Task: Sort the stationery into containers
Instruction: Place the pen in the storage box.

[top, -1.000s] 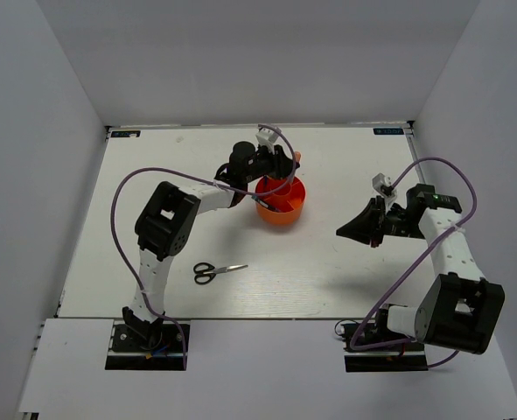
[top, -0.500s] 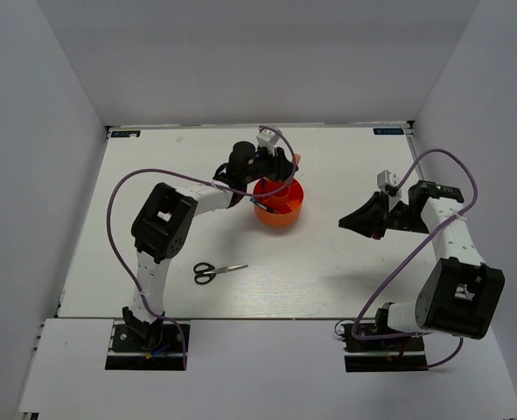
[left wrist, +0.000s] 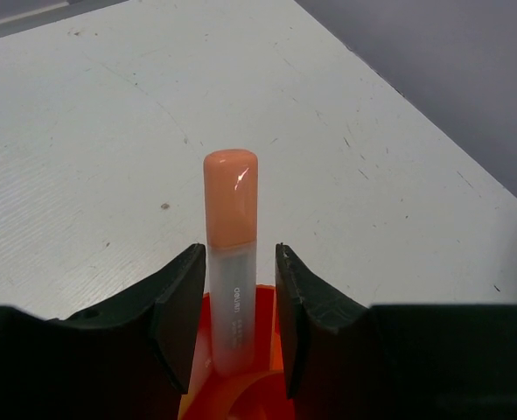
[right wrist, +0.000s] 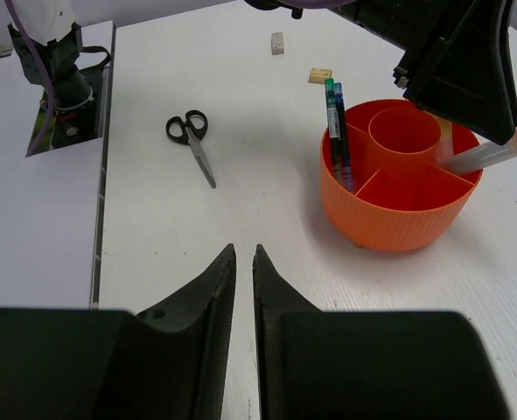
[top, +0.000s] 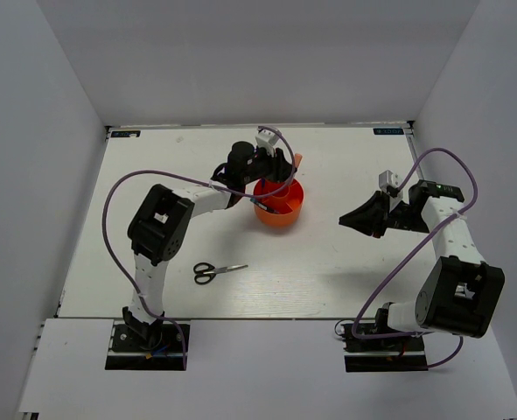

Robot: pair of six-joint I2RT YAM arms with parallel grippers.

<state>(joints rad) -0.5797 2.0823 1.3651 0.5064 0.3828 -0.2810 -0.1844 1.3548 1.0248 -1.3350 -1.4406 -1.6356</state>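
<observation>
White table (top: 153, 175), plain grey walls (top: 241, 61) on three sides. My left gripper (left wrist: 238, 258) hangs right over the orange cup (right wrist: 398, 219). Its fingers stand apart on either side of the peach highlighter (left wrist: 231, 262). I see a gap on one side; on the other I cannot tell whether the finger touches. The highlighter's lower end is hidden down in the cup, and from that wrist only a sliver of orange rim shows before the picture cuts it off. From above, the gripper covers the far part of the cup

My right gripper (right wrist: 243, 258) is well apart from the cup, its fingers nearly together with a thin slit between them and nothing in it. Ahead and to its right stands the cup, with two pens (right wrist: 337, 131) in a ring compartment, their tips hidden. The highlighter leans out the far side, its cap cut off by the frame. Ahead and left lie the scissors (right wrist: 192, 140). Beyond them sit a pale eraser (right wrist: 277, 43) and a tan eraser (right wrist: 320, 75), which I cannot make out from above
</observation>
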